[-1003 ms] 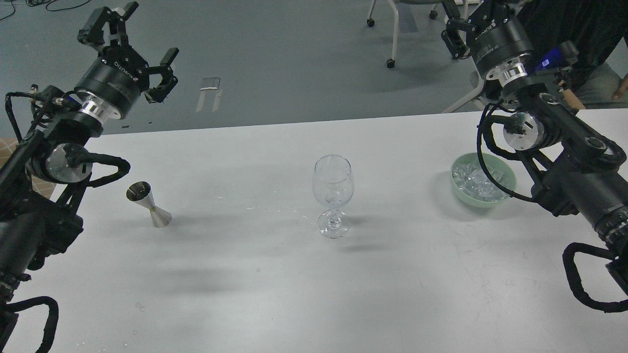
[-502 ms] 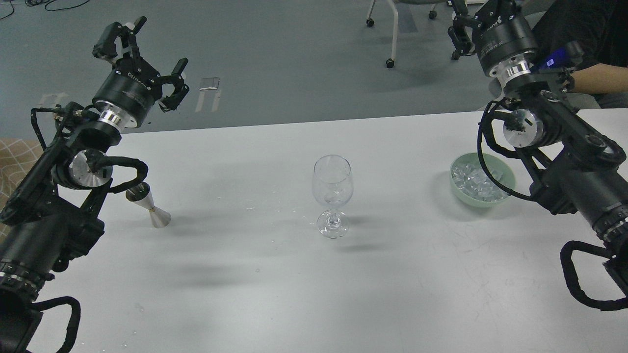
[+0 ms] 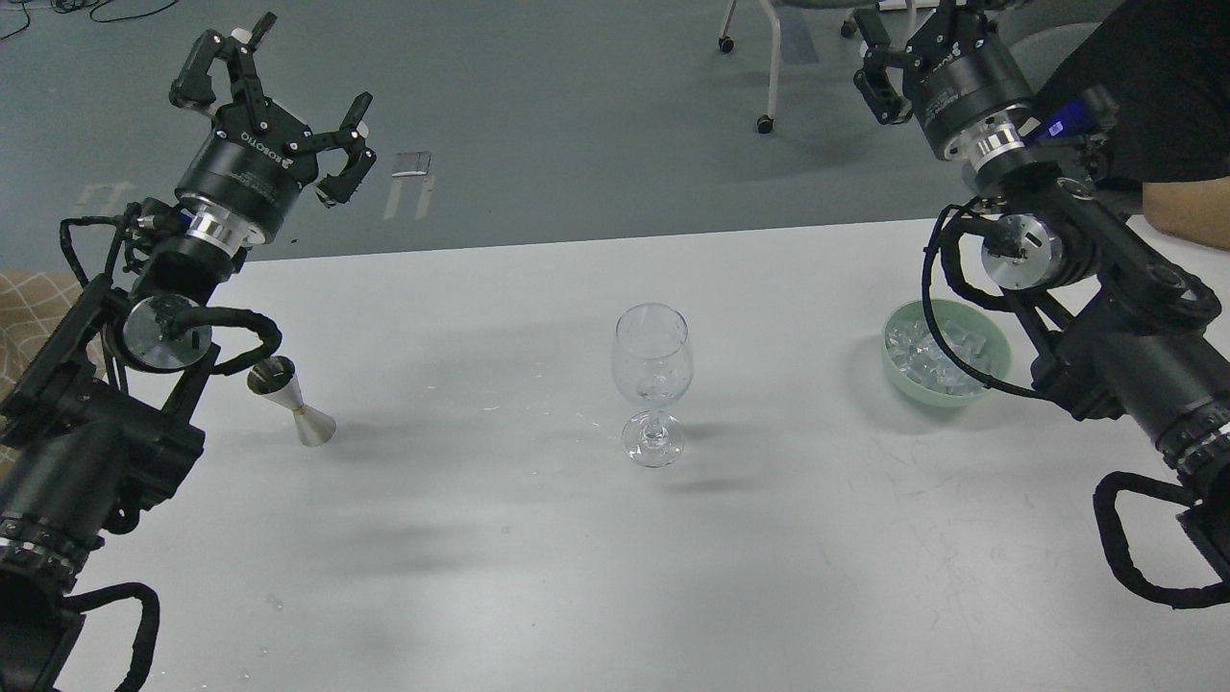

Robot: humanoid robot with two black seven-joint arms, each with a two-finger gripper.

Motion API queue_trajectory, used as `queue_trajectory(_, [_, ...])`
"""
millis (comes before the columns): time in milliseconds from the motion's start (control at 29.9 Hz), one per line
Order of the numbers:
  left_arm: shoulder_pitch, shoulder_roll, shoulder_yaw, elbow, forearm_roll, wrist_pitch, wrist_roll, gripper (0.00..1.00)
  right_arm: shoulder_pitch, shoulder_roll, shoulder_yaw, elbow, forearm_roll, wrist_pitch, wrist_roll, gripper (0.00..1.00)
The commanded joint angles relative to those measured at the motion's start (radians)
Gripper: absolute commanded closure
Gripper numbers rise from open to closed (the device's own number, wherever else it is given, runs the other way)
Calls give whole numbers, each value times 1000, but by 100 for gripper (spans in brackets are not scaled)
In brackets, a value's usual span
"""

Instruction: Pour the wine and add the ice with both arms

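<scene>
At ten o'clock in the head view, the left gripper [image 3: 288, 91] hangs above the floor beyond the counter's far edge, its jaws spread wide and holding nothing. Toward six o'clock from it, well apart, a steel jigger [image 3: 291, 402] stands on the counter [image 3: 538, 577], just beside the left arm's cable loop; whether any wine sits in its cup cannot be told. Near the middle of the view a clear wine glass [image 3: 652, 383] stands upright, apart from both arms. At three o'clock from the glass, a pale green bowl [image 3: 999, 358] holds the ice [image 3: 927, 354], clear cube-shaped chunks piled together; a black cable of the right arm crosses in front of the bowl. The right gripper [image 3: 898, 48] is at one o'clock in the view, raised above the floor behind the counter, well apart from the bowl; its fingers run past the top edge, so I cannot tell whether the jaws are apart.

The counter is matte light grey with faint scuffs. Beyond its far edge lies grey-green flooring, with chair legs on castors [image 3: 766, 123] at twelve o'clock. A bare forearm [image 3: 1187, 211] rests at the counter's far right corner. Wide bare surface lies between jigger and glass, between glass and bowl, and across the near half of the counter.
</scene>
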Motion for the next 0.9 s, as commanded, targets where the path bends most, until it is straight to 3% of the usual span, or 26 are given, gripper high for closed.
queue_trajectory(0, [10, -9, -1, -1, -3, 0, -8, 2, 6, 0, 0, -10, 26, 16, -24, 0])
queue_trajectory(870, [15, -7, -10, -4, 11, 10, -5, 2, 19, 35, 0, -30, 23, 6, -18, 0])
